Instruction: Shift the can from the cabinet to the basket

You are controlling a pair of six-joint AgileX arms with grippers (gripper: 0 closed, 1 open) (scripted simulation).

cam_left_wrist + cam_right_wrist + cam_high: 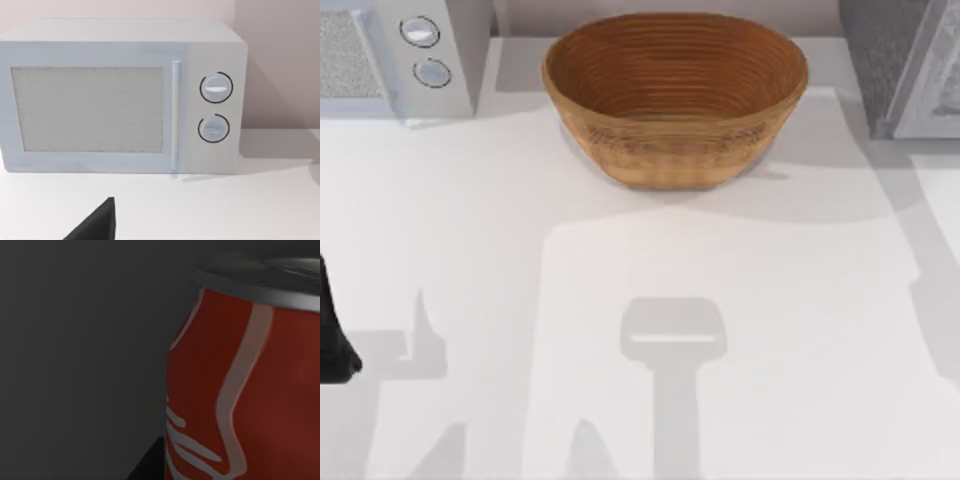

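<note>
Up close in the right wrist view, the can (pixel 240 385) is seen upright against a dark grey wall — whether the right gripper's fingers are parted cannot be told. From above, the basket (pixel 675 150) sits at the table's far middle, the cabinet (pixel 895 60) at far right. The left arm (pixel 332 340) is parked at the left edge — facing the microwave (pixel 120 95).

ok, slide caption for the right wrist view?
Red can with white script and silver top, seen close up against a dim grey interior.
</note>
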